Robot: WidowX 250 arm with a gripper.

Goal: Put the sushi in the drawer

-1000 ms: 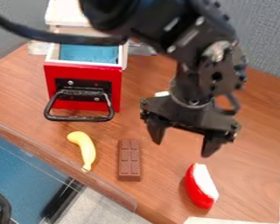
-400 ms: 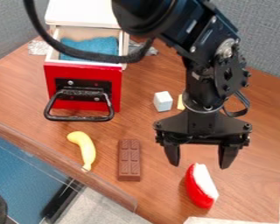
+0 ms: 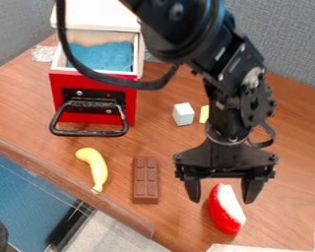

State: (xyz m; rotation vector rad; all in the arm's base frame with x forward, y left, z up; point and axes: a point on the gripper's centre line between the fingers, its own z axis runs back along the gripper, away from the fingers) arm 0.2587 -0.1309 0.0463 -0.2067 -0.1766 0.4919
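Observation:
The black gripper (image 3: 222,193) hangs open over the right part of the table, its two fingers spread and pointing down. Between and just below the fingertips lies the sushi (image 3: 224,212), a red and white piece resting on the wood; nothing is held. At the upper left, the red-fronted drawer (image 3: 93,83) stands pulled out, with a blue cloth inside and a black handle on its front. The arm's cable hangs across the drawer's near right side.
A yellow banana (image 3: 94,166) and a brown chocolate bar (image 3: 145,180) lie left of the gripper. Behind it are a white cube (image 3: 183,113) and a small yellow block (image 3: 204,114). White paper (image 3: 252,247) lies at the front right edge.
The gripper first swung right and squared up to the camera, then came lower toward the sushi, staying open. The cable shifted, while the drawer and the table objects stayed put.

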